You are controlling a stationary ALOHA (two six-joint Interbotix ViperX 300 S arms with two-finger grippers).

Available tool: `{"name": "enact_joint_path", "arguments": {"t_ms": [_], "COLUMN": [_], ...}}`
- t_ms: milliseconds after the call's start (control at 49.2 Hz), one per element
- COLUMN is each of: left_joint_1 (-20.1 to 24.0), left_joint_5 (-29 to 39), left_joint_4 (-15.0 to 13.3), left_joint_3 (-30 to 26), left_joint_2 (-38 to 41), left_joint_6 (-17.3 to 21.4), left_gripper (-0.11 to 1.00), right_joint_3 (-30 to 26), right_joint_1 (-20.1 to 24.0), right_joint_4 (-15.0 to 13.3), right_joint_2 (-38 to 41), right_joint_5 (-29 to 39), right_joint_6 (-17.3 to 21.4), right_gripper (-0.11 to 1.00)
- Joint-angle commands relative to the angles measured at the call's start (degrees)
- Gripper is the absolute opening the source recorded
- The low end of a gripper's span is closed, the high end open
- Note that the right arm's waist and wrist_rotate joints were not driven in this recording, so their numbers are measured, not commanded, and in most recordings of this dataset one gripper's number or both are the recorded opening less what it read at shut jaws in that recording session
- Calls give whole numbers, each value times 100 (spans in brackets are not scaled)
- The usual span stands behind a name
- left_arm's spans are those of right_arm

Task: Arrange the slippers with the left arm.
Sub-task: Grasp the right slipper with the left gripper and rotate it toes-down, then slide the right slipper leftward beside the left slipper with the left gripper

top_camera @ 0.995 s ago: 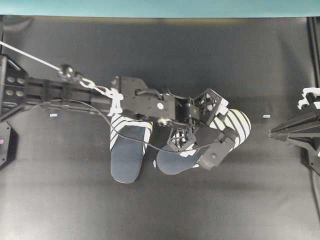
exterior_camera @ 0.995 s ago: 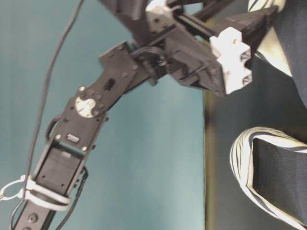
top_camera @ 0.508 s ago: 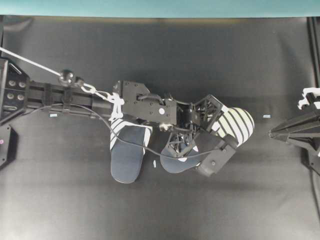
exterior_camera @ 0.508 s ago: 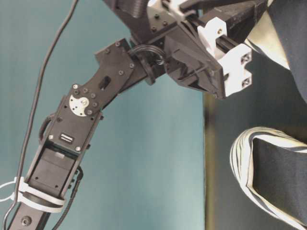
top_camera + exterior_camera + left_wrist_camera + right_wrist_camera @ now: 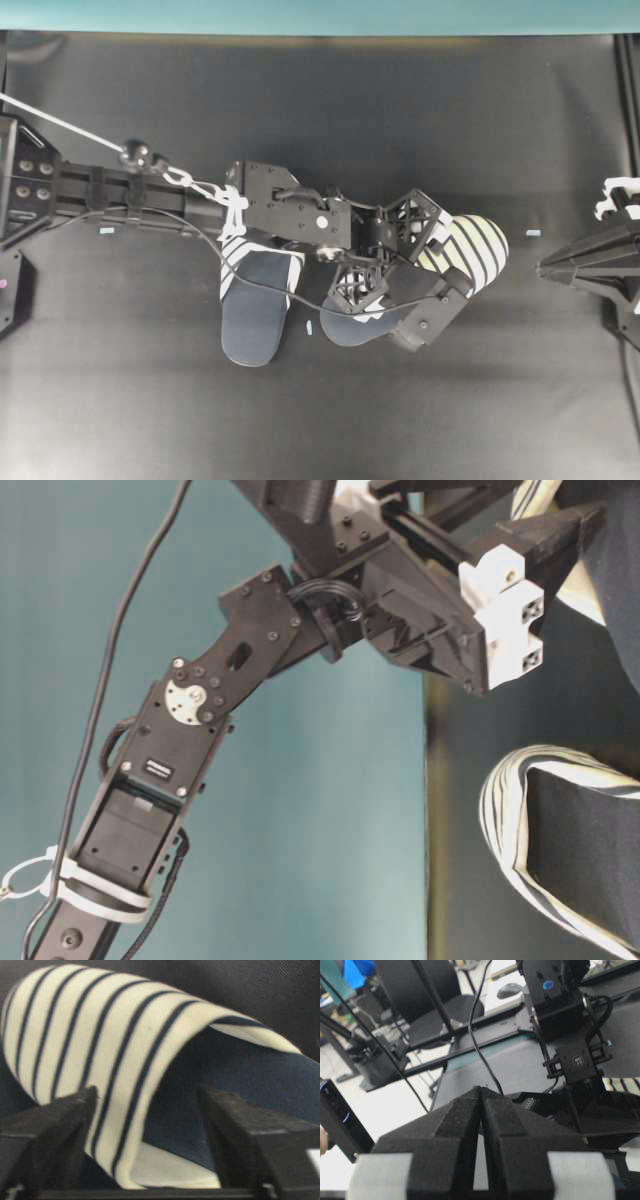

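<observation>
Between the left hand's (image 5: 150, 1125) spread fingers lies a striped slipper (image 5: 125, 1055), ungripped; right hand (image 5: 481, 1105) closed.

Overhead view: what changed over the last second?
The left hand closed a little on the right slipper, and that slipper's toe shifted slightly to the right. The left slipper and the right hand stayed put.

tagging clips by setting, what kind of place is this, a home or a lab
Most likely a robotics lab or office workroom, not a home. Two robot arms work over a black cloth table. Behind the table the right wrist view shows a black office chair, another desk, and loose cables.
</observation>
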Motion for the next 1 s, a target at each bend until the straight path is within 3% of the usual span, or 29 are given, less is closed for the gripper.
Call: {"name": "enact_joint_path", "arguments": {"t_ms": [0, 244, 305, 487, 609, 812, 975], "left_joint_1": [18, 149, 149, 158, 229, 378, 571], "left_joint_5": [-105, -70, -44, 70, 501, 1872, 2540], "left_joint_4": [9, 9, 0, 9, 0, 9, 18], "left_joint_3": [-141, -272, -281, -299, -404, -694, -571], "left_joint_2": [-18, 88, 62, -237, -475, -554, -589], "left_joint_6": [-18, -141, -185, -483, -1327, -3085, -3920], "left_gripper": [71, 10, 1, 1, 1, 1, 1], "right_joint_3": [-26, -26, -26, -9, 0, 35, 35], "right_joint_1": [0, 0, 0, 0, 0, 0, 0], "right_joint_4": [9, 9, 9, 9, 9, 9, 9], "right_joint_2": [18, 9, -9, -18, -26, -26, -26], "right_joint_5": [-26, -35, -35, -26, -26, -35, -26], "right_joint_6": [0, -9, -9, -9, 0, -9, 0], "right_gripper": [0, 0, 0, 0, 0, 0, 0]}}
